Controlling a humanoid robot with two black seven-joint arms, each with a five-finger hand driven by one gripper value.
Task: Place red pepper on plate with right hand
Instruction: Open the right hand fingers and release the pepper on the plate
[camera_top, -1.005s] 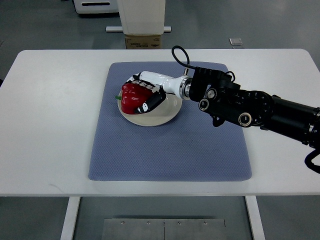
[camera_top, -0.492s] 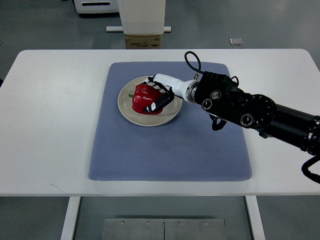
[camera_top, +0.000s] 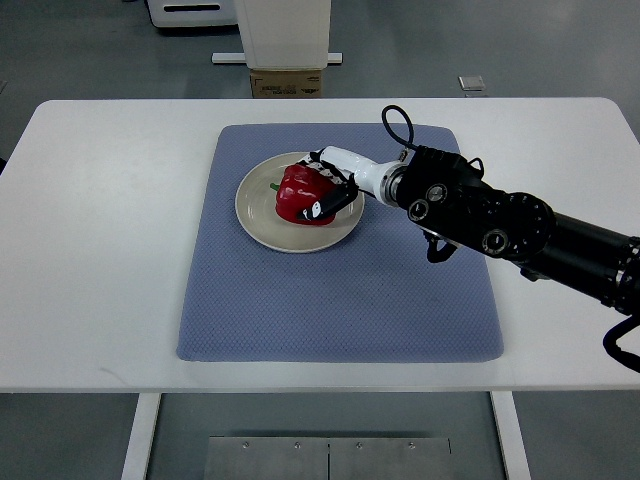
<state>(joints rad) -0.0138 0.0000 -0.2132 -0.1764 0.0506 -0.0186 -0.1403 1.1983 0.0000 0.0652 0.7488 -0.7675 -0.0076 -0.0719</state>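
A red pepper (camera_top: 300, 197) with a green stem sits on the cream plate (camera_top: 255, 212), right of its middle. My right hand (camera_top: 328, 188) reaches in from the right and its black fingers (camera_top: 318, 207) curl around the pepper's right side, shut on it. The plate lies on the blue-grey mat (camera_top: 340, 300). The left arm is out of view.
The mat covers the middle of the white table (camera_top: 100, 250). The right arm's black forearm (camera_top: 500, 220) crosses the mat's right part, with a cable loop (camera_top: 398, 125) above the wrist. A cardboard box (camera_top: 287, 82) stands on the floor behind the table.
The right hand has moved right with the pepper, from the plate's left edge to right of its middle, and the forearm has drawn back to the right.
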